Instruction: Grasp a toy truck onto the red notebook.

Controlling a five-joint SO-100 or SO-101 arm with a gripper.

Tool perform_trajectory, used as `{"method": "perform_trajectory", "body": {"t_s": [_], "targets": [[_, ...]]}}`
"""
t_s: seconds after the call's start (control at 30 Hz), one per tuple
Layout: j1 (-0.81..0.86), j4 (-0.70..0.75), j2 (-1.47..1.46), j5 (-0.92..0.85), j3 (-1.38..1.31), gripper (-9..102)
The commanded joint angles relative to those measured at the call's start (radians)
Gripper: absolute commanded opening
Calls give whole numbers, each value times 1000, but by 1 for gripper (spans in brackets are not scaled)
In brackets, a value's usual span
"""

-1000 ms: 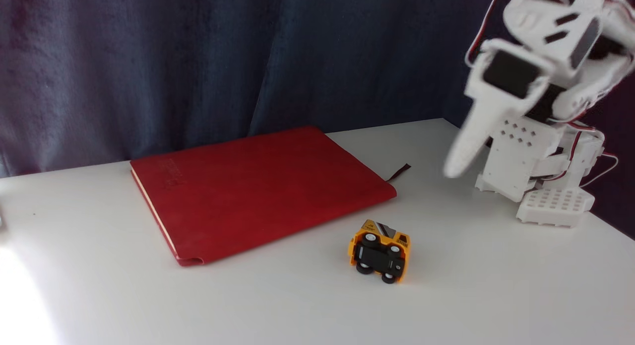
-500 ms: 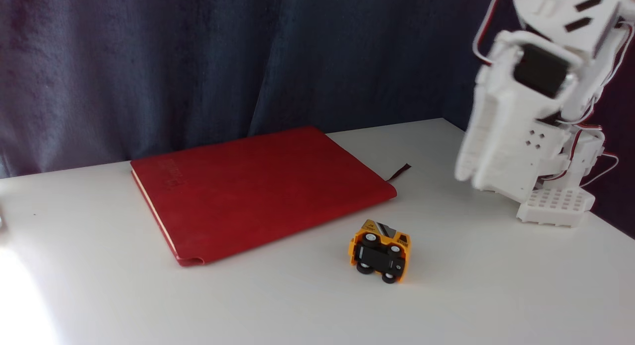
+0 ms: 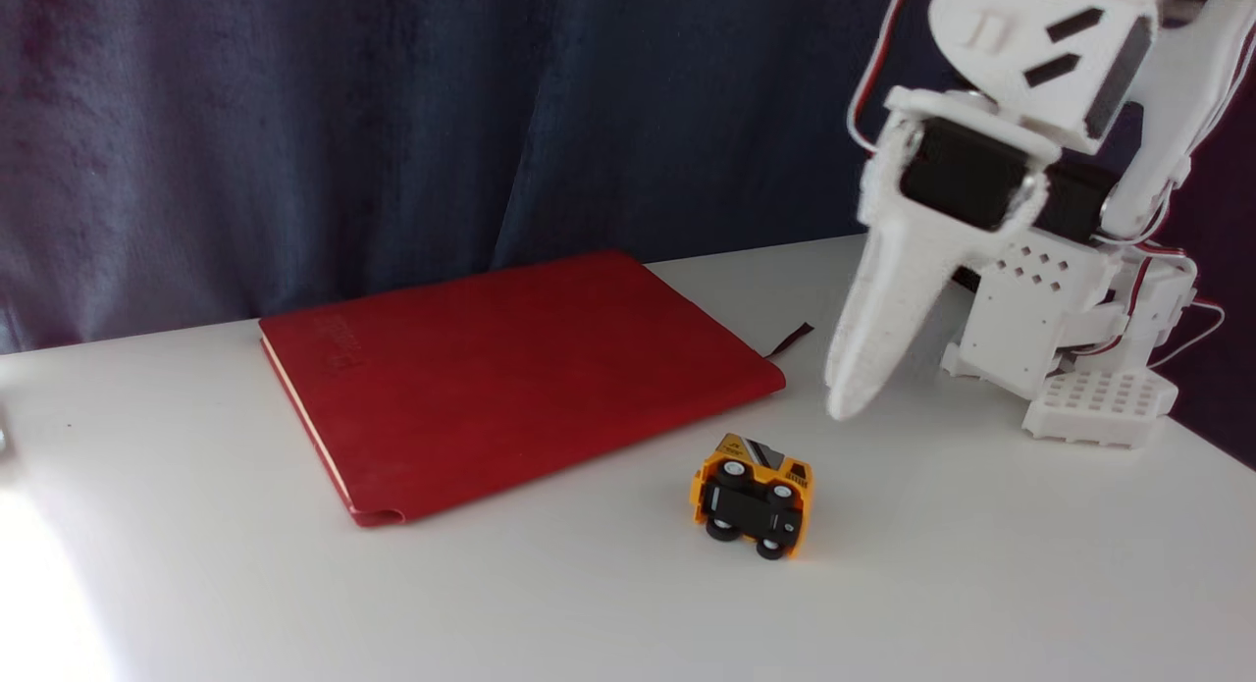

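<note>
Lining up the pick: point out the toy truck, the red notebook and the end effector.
toy truck [image 3: 752,506]: fixed view, on its black underside, which faces the camera.
red notebook [image 3: 510,368]: fixed view, middle of the cover.
end effector [image 3: 850,399]: fixed view, at the white fingertip.

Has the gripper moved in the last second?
Yes. The gripper has come leftward, closer to the toy truck, judged against the arm's base, which hasn't shifted.

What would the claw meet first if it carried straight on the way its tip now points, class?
Most likely bare white table. The claw points down and slightly left in the fixed view, its tip hanging to the right of the red notebook and the toy truck. Depth is unclear, so it might clip the truck.
</note>
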Motion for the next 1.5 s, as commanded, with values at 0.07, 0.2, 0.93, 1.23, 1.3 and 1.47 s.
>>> {"method": "perform_trajectory", "body": {"t_s": [0.07,0.2,0.93,1.23,1.3,1.47], "targets": [[92,-72,-51,46,-41,21],[187,-118,-77,109,-17,22],[117,183,-354,156,-179,30],[126,291,-482,63,-316,31],[127,298,-506,54,-342,31],[126,308,-572,37,-385,30]]}}
